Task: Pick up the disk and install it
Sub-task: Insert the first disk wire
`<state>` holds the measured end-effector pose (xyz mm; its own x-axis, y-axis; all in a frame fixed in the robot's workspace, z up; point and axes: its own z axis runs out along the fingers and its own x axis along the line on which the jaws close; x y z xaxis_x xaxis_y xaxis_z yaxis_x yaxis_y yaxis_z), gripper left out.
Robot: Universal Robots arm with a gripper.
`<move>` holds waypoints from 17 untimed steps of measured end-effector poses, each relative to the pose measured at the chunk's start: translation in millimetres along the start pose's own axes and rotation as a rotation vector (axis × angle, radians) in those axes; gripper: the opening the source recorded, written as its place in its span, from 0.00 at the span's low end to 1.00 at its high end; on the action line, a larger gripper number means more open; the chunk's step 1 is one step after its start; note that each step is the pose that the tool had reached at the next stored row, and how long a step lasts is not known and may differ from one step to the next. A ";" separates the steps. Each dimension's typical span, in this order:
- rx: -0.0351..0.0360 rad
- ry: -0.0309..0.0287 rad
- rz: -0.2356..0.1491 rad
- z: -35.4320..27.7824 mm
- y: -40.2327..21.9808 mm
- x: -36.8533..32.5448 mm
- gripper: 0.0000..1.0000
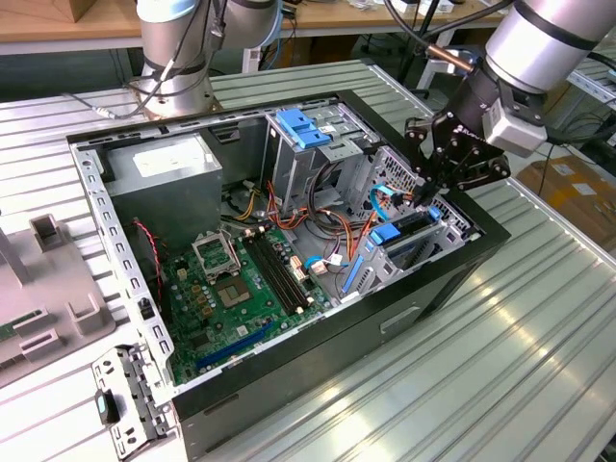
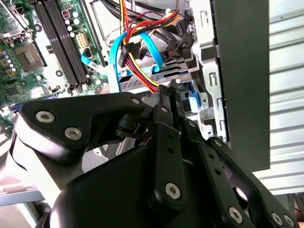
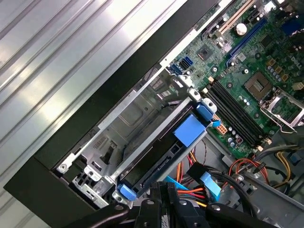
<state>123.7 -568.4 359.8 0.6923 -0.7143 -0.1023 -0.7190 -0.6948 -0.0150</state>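
Currently in hand: by my judgement, plugging the red-yellow cable into the disk [image 3: 156, 168] in the drive cage [image 3: 135, 111]; the picking up looks already done.
Disk: it stands on its edge in the cage slot, at the front corner of the computer case [image 1: 423, 298], on the exterior view's right. You see mostly its dark upper edge, with a blue rail tab [image 3: 127, 192] at the end. Whether it is fully down, I cannot tell.
End effector: the end effector [image 3: 164, 186] hangs just above the disk's edge, its fingers closed on the end of the red-yellow wire bundle. Whether it touches the edge or is a little apart, I cannot say.
Blue latch: a light-blue latch [image 3: 190, 130] lies over the cage, just beside the disk's edge. Keep your push away from it.
Cables: the light-blue flat cable [image 2: 116, 57] passes near the fingers, and the red-yellow wire bundle [image 2: 140, 71] is held between them. I think the flat cable could be caught, so keep it toward the motherboard [image 3: 247, 80].
Push: press the plug straight into the disk's socket, so that both ends go in evenly. A push near one end may tilt the plug and jam it.
Force: go slowly and lightly, because the thin cage walls may bend.
Check: both blue tabs level with the cage rim would tell you, I think, that the disk sits well.
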 end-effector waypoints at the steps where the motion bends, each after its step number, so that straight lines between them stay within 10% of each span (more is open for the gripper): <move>1: 0.0000 -0.0001 0.000 0.3 1.2 0.4 0.16; 12: -0.0017 0.0023 0.005 3.9 14.1 -6.0 0.16; 17: 0.0026 0.0049 0.063 4.0 14.1 -6.0 0.16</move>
<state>109.1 -573.6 356.2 0.6457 -0.7573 -0.0983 -0.7616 -0.6479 -0.0112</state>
